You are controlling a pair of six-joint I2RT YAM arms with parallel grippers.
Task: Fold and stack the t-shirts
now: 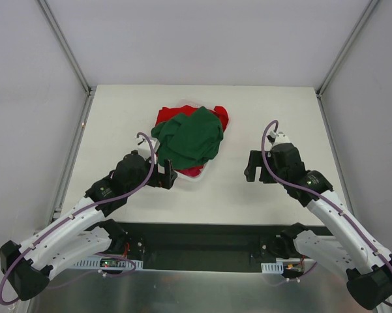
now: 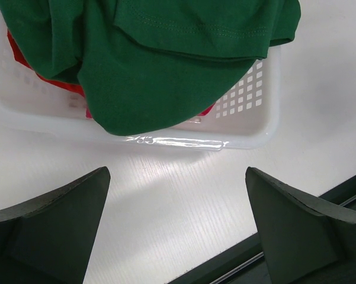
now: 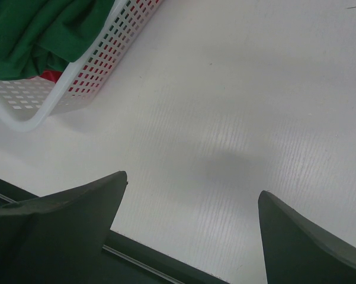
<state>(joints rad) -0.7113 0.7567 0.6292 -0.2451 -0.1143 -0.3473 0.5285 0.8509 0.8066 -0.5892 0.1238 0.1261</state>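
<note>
A dark green t-shirt (image 1: pixel 189 137) lies crumpled on top of a heap, with red t-shirt cloth (image 1: pixel 167 116) showing beneath and behind it. The heap fills a white slotted basket (image 2: pixel 249 118), and the green t-shirt (image 2: pixel 166 59) hangs over its near wall. A strip of red cloth (image 2: pixel 53 83) peeks out under the green. My left gripper (image 1: pixel 168 175) (image 2: pixel 178 171) is open just in front of the basket, empty, above bare table. My right gripper (image 1: pixel 251 166) (image 3: pixel 193 184) is open and empty to the right of the basket (image 3: pixel 23 112).
The white table (image 1: pixel 280 117) extends to the right of and behind the basket. A dark rail (image 1: pixel 209 235) runs along the table's near edge by the arm bases. Metal frame posts (image 1: pixel 65 45) rise at the back corners.
</note>
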